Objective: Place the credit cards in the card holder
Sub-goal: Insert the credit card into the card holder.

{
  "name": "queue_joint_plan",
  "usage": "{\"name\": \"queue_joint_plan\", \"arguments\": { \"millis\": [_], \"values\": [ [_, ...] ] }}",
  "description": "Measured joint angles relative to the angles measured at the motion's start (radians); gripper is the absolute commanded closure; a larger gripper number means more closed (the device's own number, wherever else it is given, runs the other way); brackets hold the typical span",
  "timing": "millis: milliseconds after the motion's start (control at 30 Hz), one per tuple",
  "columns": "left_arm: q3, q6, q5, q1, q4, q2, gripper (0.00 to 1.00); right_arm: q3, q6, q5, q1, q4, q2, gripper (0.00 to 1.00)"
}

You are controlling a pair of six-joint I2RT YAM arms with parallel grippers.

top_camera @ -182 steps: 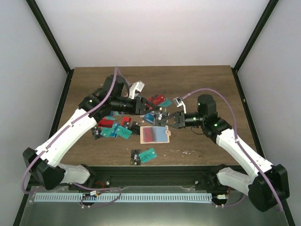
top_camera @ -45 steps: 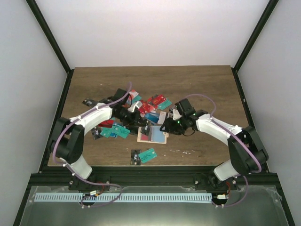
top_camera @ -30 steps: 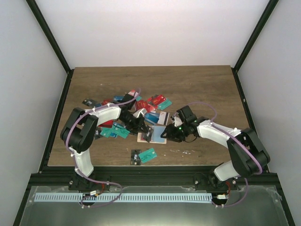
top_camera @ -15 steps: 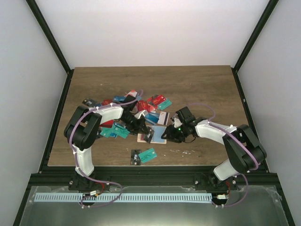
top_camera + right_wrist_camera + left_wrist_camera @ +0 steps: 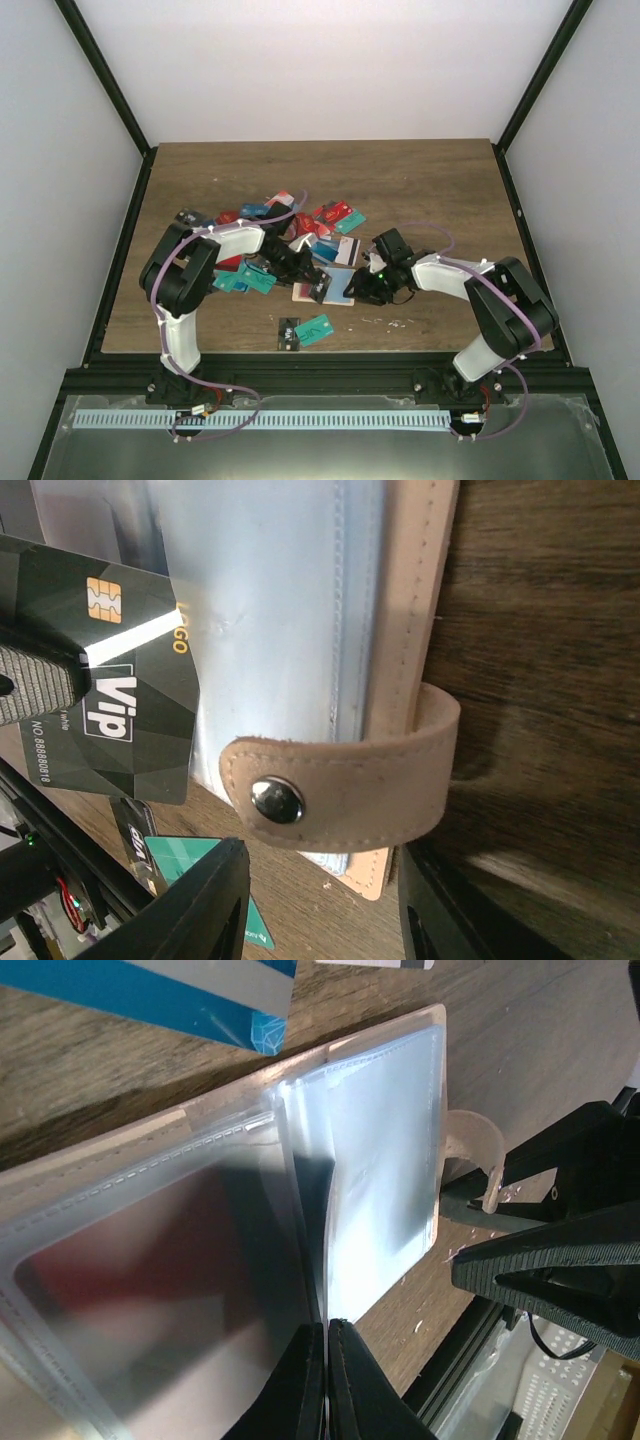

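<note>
My left claw (image 5: 325, 1335) is pinched shut on the black Vip card (image 5: 125, 715), which lies over the clear sleeves of the card holder (image 5: 338, 285). The holder lies open at the middle of the table (image 5: 430, 180) in the top view. My right claw (image 5: 320, 855) stands half open just below the holder's snap tab (image 5: 340, 780), clamped on nothing. There is one holder. One teal card (image 5: 318, 328) and one black card (image 5: 289, 336) lie apart at lower centre. The other credit cards (image 5: 258, 280) overlap toward the frame's left, too heaped to count.
</note>
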Motion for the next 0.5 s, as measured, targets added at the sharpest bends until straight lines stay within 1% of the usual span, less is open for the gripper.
{"name": "queue_joint_plan", "arguments": {
  "millis": [500],
  "values": [
    [0.001, -0.061, 0.008, -0.002, 0.101, 0.022, 0.96, 0.0, -0.023, -0.016, -0.004, 0.015, 0.01, 0.57]
  ]
}}
